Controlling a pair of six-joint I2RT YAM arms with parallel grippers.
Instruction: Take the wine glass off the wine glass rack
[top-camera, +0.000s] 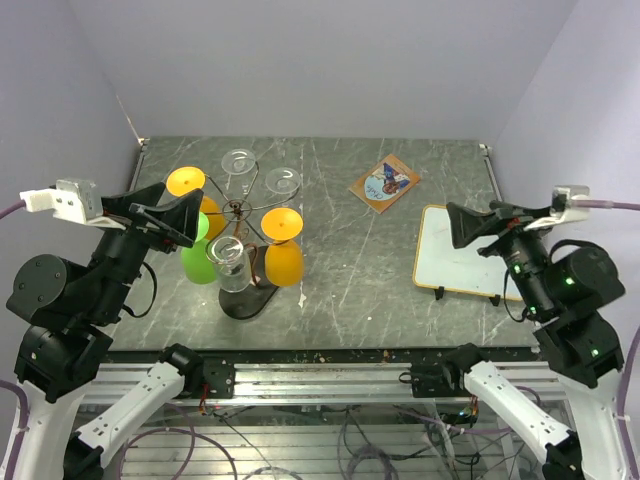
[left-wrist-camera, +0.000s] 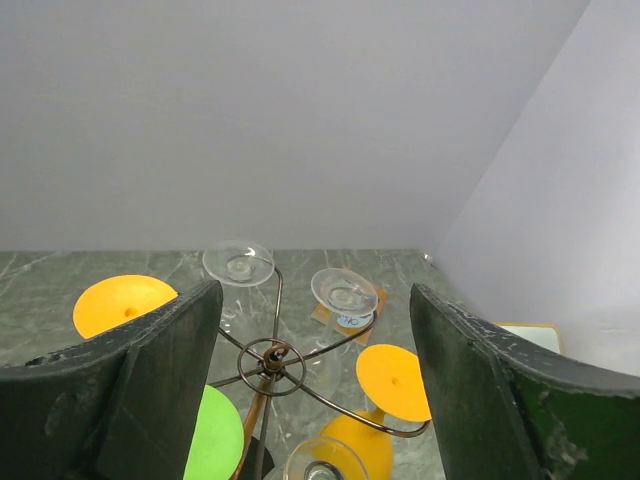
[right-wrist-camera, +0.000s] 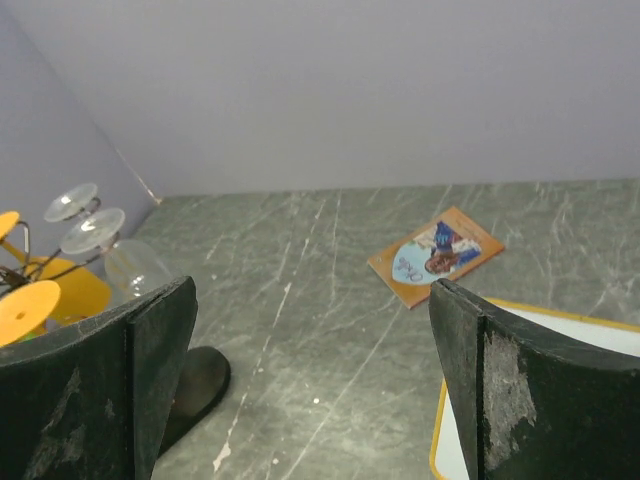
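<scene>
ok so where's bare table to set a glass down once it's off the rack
The widest bare patch of table lies between the wine glass rack and the white board, nearer than the orange card. The board is bare too. It's crowded around the rack, ringed by hanging glasses.

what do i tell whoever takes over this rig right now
left hand: open, empty, raised at the left side of the wine glass rack.
right hand: open, empty, over the white board, far from the rack.
wine glasses: orange, green and clear, all hanging bowl-down on the rack's arms.
done: nothing, no glass is off.
left: grip one glass and slide it off its arm.
</scene>
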